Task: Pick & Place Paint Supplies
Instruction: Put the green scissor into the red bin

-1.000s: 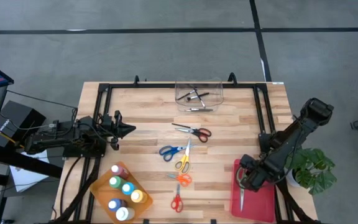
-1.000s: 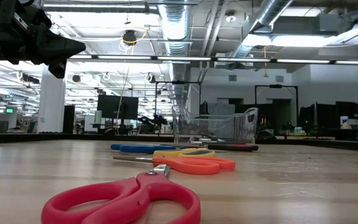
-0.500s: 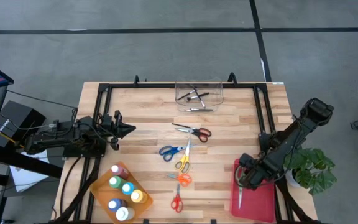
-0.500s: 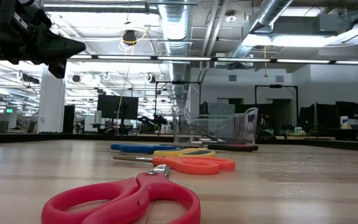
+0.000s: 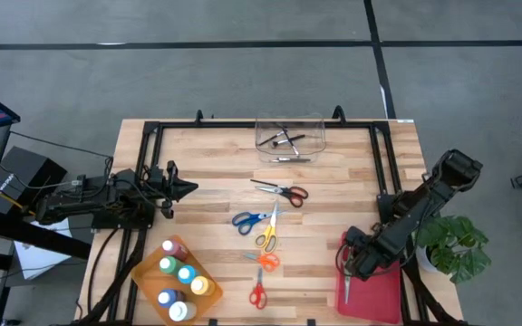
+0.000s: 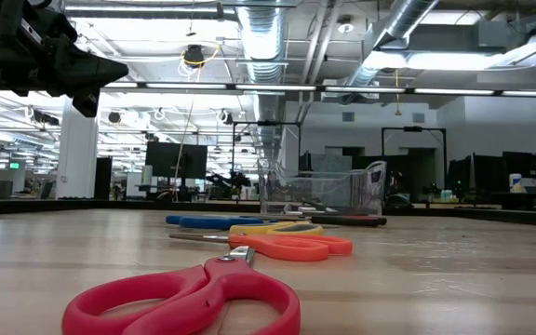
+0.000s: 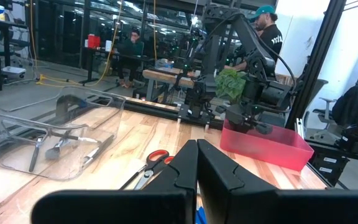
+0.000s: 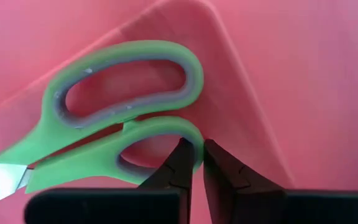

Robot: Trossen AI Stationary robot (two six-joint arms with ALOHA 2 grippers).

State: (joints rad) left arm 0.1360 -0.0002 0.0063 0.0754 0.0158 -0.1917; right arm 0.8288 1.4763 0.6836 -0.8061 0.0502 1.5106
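My right gripper (image 5: 355, 263) is over the red bin (image 5: 377, 297) at the table's near right, pointing down and shut on green-handled scissors (image 8: 114, 127). Their blade (image 5: 347, 290) points toward the near edge inside the bin. My left gripper (image 5: 188, 187) waits at the table's left, level and shut, holding nothing. On the wood lie black-and-red scissors (image 5: 284, 191), blue scissors (image 5: 250, 219), yellow scissors (image 5: 267, 237), orange scissors (image 5: 265, 261) and red scissors (image 5: 257, 294). Paint bottles stand in an orange tray (image 5: 143, 276). Dark brushes lie in a clear bin (image 5: 289, 138). My right gripper pinches the rim of one green handle loop (image 8: 194, 138), at the loop's rounded end, between its two fingertips (image 8: 180, 160). The fingers come from above, pointing down. The scissors lie low in the red bin; whether they rest on its floor cannot be told.
A black frame (image 5: 152, 136) runs round the table's edges. A potted plant (image 5: 456, 246) stands beyond the right edge, beside the red bin. The wood between the scissors and the red bin is bare.
My right gripper has sunk a little into the red bin with the green scissors, whose blade has shifted slightly toward the table's left.
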